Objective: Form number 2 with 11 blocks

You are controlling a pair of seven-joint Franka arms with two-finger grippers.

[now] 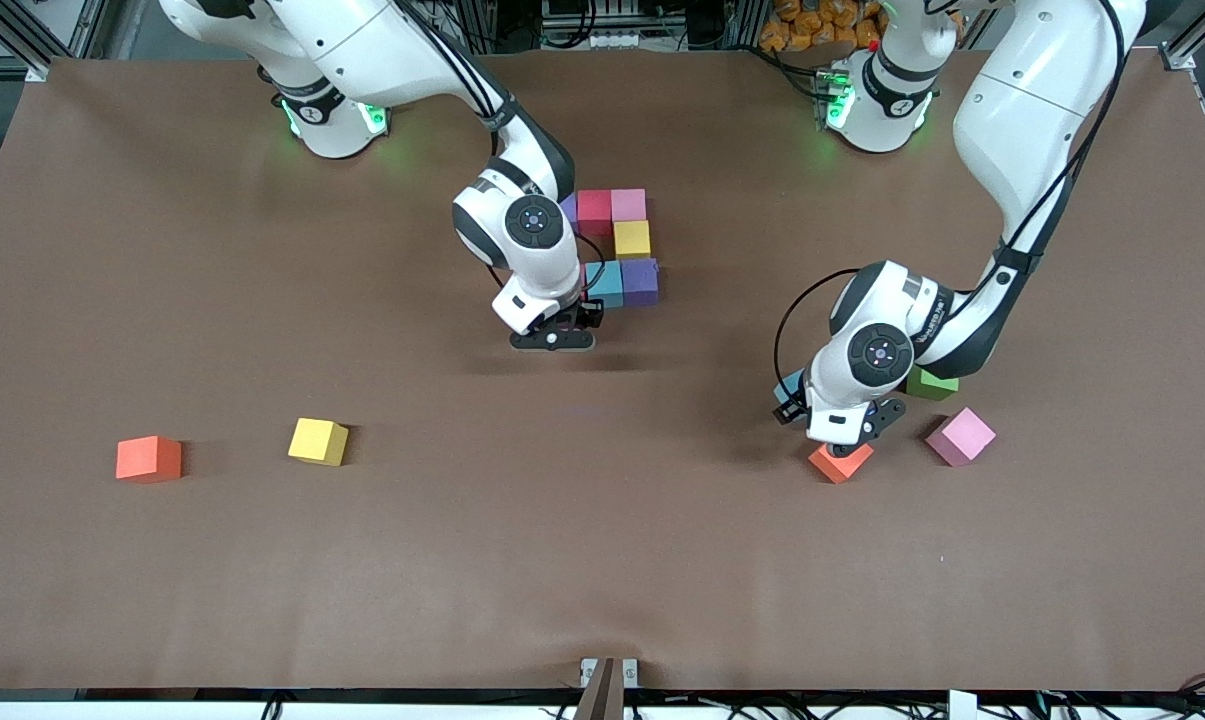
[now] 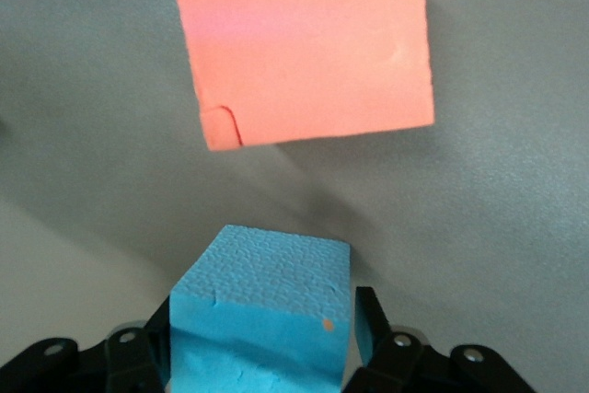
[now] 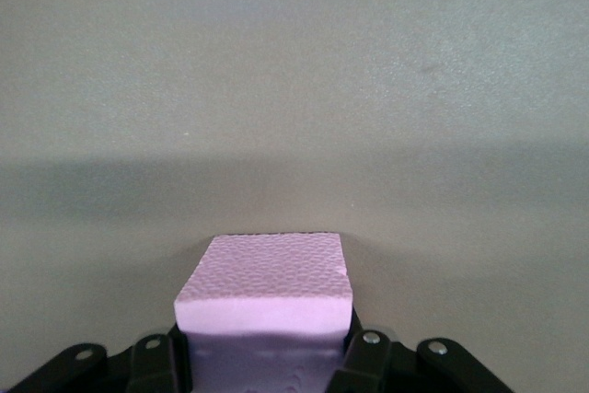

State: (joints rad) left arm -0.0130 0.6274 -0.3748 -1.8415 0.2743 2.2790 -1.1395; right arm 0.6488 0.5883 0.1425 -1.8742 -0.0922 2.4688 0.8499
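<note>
Left gripper [image 2: 262, 342] brackets a light blue block [image 2: 262, 310] beside the orange block [image 1: 841, 462] — whether it grips, I cannot tell; right gripper [image 3: 267, 356] is clamped on a pink block [image 3: 267, 287] beside the partly built number 2 [image 1: 622, 250].

A pebbled, matt foam skin is shown on the light blue foam cube [image 2: 262, 306], and the same grainy finish is seen on the pale pink foam cube [image 3: 267, 287]. The brown matt table covering [image 1: 602, 560] is kept dull, while glossy white plastic arm shells [image 1: 1012, 110] are caught gleaming.
</note>
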